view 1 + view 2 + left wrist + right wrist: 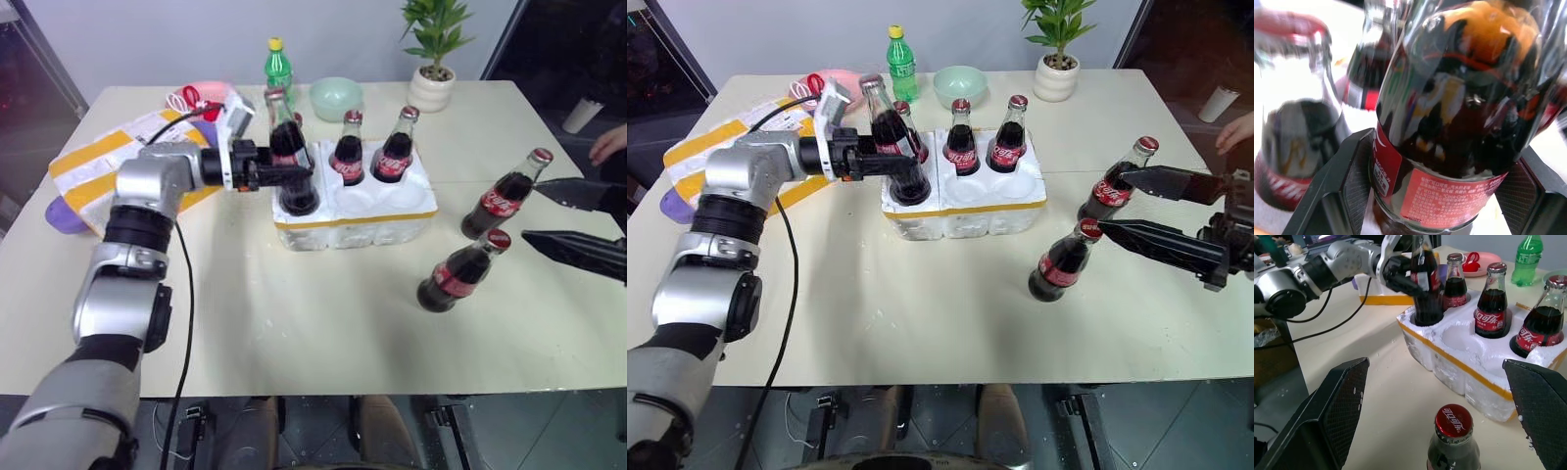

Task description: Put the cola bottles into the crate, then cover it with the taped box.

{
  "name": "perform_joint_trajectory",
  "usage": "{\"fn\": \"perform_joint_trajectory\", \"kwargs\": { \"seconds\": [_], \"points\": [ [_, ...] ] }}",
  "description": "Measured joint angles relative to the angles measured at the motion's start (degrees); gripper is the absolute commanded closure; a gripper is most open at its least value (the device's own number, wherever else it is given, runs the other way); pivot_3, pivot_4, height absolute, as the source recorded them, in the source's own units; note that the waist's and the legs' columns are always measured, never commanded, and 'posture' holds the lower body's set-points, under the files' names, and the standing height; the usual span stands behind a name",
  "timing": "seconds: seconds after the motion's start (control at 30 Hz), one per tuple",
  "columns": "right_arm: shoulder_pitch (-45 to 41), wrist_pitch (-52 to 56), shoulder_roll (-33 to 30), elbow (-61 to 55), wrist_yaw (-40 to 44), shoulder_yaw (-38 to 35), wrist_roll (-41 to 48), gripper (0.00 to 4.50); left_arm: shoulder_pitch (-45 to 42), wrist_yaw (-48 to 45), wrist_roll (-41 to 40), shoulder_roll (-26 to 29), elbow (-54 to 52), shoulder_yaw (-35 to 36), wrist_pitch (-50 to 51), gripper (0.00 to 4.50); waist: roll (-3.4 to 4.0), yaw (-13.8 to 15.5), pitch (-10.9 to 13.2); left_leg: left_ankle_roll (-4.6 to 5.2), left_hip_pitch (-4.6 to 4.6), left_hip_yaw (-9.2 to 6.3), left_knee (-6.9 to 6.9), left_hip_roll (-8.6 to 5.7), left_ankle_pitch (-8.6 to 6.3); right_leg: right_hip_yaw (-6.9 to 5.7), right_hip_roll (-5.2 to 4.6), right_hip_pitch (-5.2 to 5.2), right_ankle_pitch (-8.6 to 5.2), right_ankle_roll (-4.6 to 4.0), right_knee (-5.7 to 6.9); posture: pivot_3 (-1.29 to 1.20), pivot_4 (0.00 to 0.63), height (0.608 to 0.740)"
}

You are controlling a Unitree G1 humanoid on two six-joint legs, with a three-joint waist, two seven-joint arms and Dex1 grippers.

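Observation:
The low white foam crate (355,217) with a yellow strip stands mid-table. Three cola bottles (348,149) (395,147) (1455,280) sit upright in its pockets. My left gripper (286,174) is shut on a fourth cola bottle (290,157), tilted, its base in the front-left pocket; the fingers (1347,181) clamp its red label. Two more cola bottles (503,196) (458,274) stand on the table to the right. My right gripper (530,210) hangs open beside them, touching neither. The taped box (90,166) lies at the left behind my left arm.
At the table's back stand a green bottle (278,65), a mint bowl (336,97), a potted plant (434,61) and a pink plate with red scissors (200,96). A person's hand (609,145) and a white cup (585,115) are at the far right.

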Motion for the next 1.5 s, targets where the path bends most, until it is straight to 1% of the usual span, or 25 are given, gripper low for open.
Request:
{"fn": "perform_joint_trajectory", "kwargs": {
  "seconds": [0.13, 0.2, 0.27, 0.43, 0.53, 0.6, 0.7, 0.77, 0.83, 0.87, 0.9, 0.97, 1.07, 1.2, 1.27, 1.5],
  "points": [
    [1.17, -0.32, 0.01, -0.08, -0.84, -0.63, 0.21, 0.0, 1.23, -1.54, 2.22, -0.67, -0.56, -0.62, -4.54, 1.65, 0.01, 0.12, -0.01, 0.0, -0.01, -0.01, 0.04, 0.0, 0.0, 0.0, -0.01, 0.02, 0.0, 0.0, -0.01, 0.0, 0.15, 0.739],
    [2.23, -1.75, 0.06, -0.23, -0.9, -0.52, -1.09, 0.0, 3.23, -1.62, 3.24, -1.46, -1.65, -1.56, -5.86, 0.61, 0.01, 0.15, -0.01, 0.0, 0.0, -0.01, 0.04, 0.0, 0.0, 0.0, -0.01, 0.03, 0.0, 0.0, 0.0, 0.0, 0.15, 0.739],
    [4.01, -3.68, 0.26, -0.5, -0.85, 0.72, -3.59, 0.0, 5.42, -1.9, 3.78, -2.23, -2.68, -2.06, -6.56, 0.05, 0.01, 0.15, -0.01, 0.0, -0.01, -0.01, 0.04, 0.0, 0.0, 0.0, 0.0, 0.03, 0.0, 0.0, 0.0, 0.0, 0.15, 0.739],
    [5.91, -7.81, 2.13, -0.42, -1.7, 3.53, -8.41, 0.0, 6.15, -1.79, 3.93, -1.37, -6.88, -1.78, -6.5, 0.05, 0.02, 0.2, -0.02, 0.0, 0.0, -0.02, 0.09, -0.02, 0.0, 0.0, -0.01, 0.06, 0.0, 0.01, 0.0, 0.0, 0.15, 0.739],
    [7.5, -9.4, 3.4, -1.05, -2.71, 2.78, -10.1, 0.0, 7.38, -3.08, 1.78, 1.01, -11.69, -0.8, -2.08, 0.05, 0.01, 0.07, -0.01, 0.0, 0.01, -0.05, 0.04, 0.0, 0.0, -0.01, 0.01, 0.05, 0.0, 0.01, 0.01, 0.0, 0.15, 0.739],
    [11.27, -10.1, 5.18, -2.52, -2.51, 1.52, -11.35, 0.0, 7.96, -5.59, -2.12, 5.2, -16.51, 1.25, 4.09, 0.05, 0.01, -0.04, -0.01, 0.0, -0.01, -0.07, -0.03, 0.01, 0.0, -0.01, 0.03, -0.01, -0.01, 0.01, 0.04, 0.0, 0.15, 0.739],
    [18.34, -10.43, 9.5, -5.96, -2.25, -2.56, -12.07, 0.0, 9.72, -10.51, -12.01, 13.93, -28.55, 5.91, 17.9, 0.05, 0.05, -0.06, -0.03, 0.02, 0.03, -0.09, -0.07, 0.02, -0.02, -0.01, 0.03, 0.04, -0.05, 0.03, 0.01, 0.0, 0.15, 0.739],
    [22.97, -10.44, 13.44, -8.95, -3.11, -4.4, -11.9, 0.0, 12.19, -12.52, -18.55, 18.52, -36.66, 8.58, 25.62, 0.05, 0.07, 0.0, -0.05, 0.02, 0.14, -0.09, -0.08, 0.02, -0.02, 0.0, 0.02, 0.17, -0.06, 0.03, -0.01, 0.0, 0.15, 0.739],
    [26.71, -10.76, 18.2, -12.67, -4.93, -4.38, -11.38, 0.0, 16.47, -12.49, -21.71, 21.05, -44.06, 9.35, 29.1, 0.05, 0.11, 0.33, -0.08, 0.02, 0.41, -0.1, -0.07, 0.01, -0.03, -0.01, -0.01, 0.49, -0.08, 0.01, -0.04, 0.0, 0.15, 0.739],
    [28.49, -11.26, 20.64, -14.79, -6.39, -3.56, -11.29, 0.0, 19.6, -12.29, -22.22, 21.77, -47.8, 9.06, 29.15, 0.05, 0.15, 0.35, -0.11, 0.01, 0.49, -0.09, -0.07, 0.01, -0.03, -0.01, -0.03, 0.6, -0.19, -0.16, -0.09, 0.0, 0.15, 0.739],
    [29.65, -12.03, 23.07, -16.88, -7.95, -2.6, -11.45, 0.0, 22.48, -11.9, -22.21, 21.9, -50.74, 8.27, 28.79, 0.05, 0.15, 0.33, -0.11, 0.01, 0.5, -0.09, -0.04, 0.01, -0.03, 0.0, -0.04, 0.64, -0.21, -0.2, -0.13, 0.0, 0.15, 0.739],
    [31.09, -13.34, 25.78, -19.36, -10.53, 0.28, -12.08, 0.0, 26.0, -10.23, -21.75, 21.27, -53.59, 6.21, 27.7, 0.05, 0.12, 0.28, -0.1, -0.01, 0.48, -0.08, 0.09, 0.02, -0.02, 0.0, -0.04, 0.65, -0.18, -0.3, -0.15, 0.0, 0.15, 0.739],
    [30.87, -16.38, 29.56, -19.99, -14.16, 6.43, -14.45, 0.0, 28.07, -4.99, -18.97, 17.36, -55.17, 4.01, 24.27, 0.05, 0.0, 0.38, -0.18, -0.02, 0.47, -0.05, 0.16, 0.03, -0.02, 0.0, -0.07, 0.74, -0.16, -0.31, -0.24, 0.0, 0.15, 0.739],
    [27.57, -19.43, 30.24, -16.6, -17.13, 12.55, -17.75, 0.0, 28.66, 0.11, -16.24, 12.61, -54.8, 1.91, 20.26, 0.05, -0.01, 0.34, -0.18, -0.01, 0.43, -0.02, 0.03, 0.02, -0.02, 0.01, -0.08, 0.68, -0.16, -0.32, -0.36, 0.0, 0.15, 0.739],
    [25.49, -20.47, 30.26, -14.18, -17.96, 14.88, -18.6, 0.0, 28.61, 1.44, -15.91, 11.44, -54.03, 1.47, 19.61, 0.05, 0.0, 0.21, -0.19, -0.01, 0.45, -0.02, -0.05, 0.02, -0.02, 0.0, -0.06, 0.64, -0.16, -0.31, -0.34, 0.0, 0.15, 0.739],
    [19.35, -23.02, 30.66, -6.44, -19.11, 22.85, -21.89, 0.0, 28.51, 2.82, -15.84, 10.48, -52.95, 0.36, 19.04, 0.05, 0.0, 0.19, -0.19, 0.0, 0.45, -0.03, -0.02, 0.03, -0.01, 0.0, -0.03, 0.63, -0.17, -0.29, -0.26, 0.0, 0.15, 0.739]
  ]
}}
